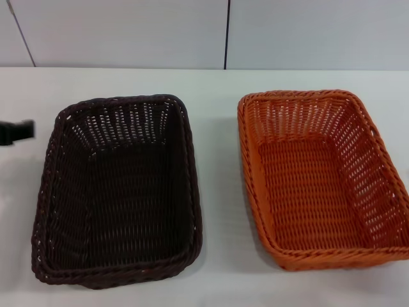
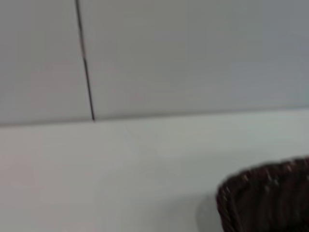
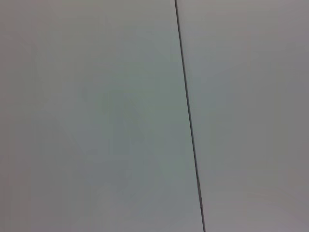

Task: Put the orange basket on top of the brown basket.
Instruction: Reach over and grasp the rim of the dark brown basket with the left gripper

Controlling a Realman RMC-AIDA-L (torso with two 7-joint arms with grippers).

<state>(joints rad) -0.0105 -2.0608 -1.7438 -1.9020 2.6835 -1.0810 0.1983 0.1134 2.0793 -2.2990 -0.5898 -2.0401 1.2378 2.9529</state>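
The brown basket [image 1: 118,188] stands on the white table [image 1: 217,192] at the left of the head view, upright and empty. The orange basket [image 1: 319,179] stands to its right, upright and empty, a gap of table between them. A dark part of my left gripper [image 1: 16,131] shows at the far left edge, level with the brown basket's far corner and apart from it. The left wrist view shows a corner of the brown basket [image 2: 270,198]. My right gripper is out of view; its wrist view shows only the wall.
A pale wall [image 1: 128,32] with dark vertical seams stands behind the table's far edge. Bare table lies between the baskets and in front of them.
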